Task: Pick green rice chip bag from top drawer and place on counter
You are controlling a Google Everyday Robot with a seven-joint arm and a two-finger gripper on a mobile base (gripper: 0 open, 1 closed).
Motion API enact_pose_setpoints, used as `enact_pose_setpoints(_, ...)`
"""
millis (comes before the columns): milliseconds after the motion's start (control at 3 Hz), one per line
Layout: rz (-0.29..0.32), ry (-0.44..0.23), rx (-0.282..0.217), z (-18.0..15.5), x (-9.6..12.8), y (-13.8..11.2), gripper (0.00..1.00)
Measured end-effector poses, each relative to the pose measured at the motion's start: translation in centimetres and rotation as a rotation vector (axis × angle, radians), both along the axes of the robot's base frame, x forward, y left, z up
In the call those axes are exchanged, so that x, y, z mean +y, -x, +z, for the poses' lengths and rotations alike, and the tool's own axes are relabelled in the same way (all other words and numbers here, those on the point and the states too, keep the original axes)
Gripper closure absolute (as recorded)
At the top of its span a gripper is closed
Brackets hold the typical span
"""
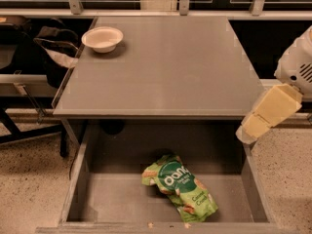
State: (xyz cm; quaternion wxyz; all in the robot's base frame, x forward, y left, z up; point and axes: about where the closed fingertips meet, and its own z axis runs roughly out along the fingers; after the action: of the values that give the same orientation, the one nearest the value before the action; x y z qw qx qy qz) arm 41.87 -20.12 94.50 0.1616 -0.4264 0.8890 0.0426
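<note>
End effector: there it is at the right edge of the frame, the end effector [265, 115], a cream-coloured block hanging off the white arm housing [297, 65] and angled down toward the lower left.
End effector height: its tip sits just off the bench's right front corner and above the drawer's right side wall, clear of both.
End effector state: apart or together, I can't tell from this angle, and it's holding nothing.
Chip bag: the chip bag [179, 186] lies flat and crinkled on the drawer bottom, lower centre of the frame, light green with a dark green round logo facing up.
Bag position: nearer the drawer's front edge than its back, and well apart from the end effector.
Drawer: the drawer [117, 199] is pulled out wide under the bench, grey bottom showing to the left of the bag.
Bench: the grey bench [170, 67] fills the upper middle of the frame.
Bowl: a pale bowl [102, 38] stands upright on the bench's upper-left corner.
Floor: speckled beige floor [29, 179] shows on both sides of the drawer.
</note>
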Motion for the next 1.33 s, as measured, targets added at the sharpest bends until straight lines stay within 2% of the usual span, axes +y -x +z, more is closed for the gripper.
enact_pose_setpoints(333,0.010,0.015,0.003,-0.3,0.4,0.1,0.00)
enact_pose_setpoints(667,0.037,0.029,0.030,-2.1,1.2,0.2,0.00)
enact_pose_setpoints(1333,0.009,-0.010,0.102,-7.5,3.4,0.3,0.00)
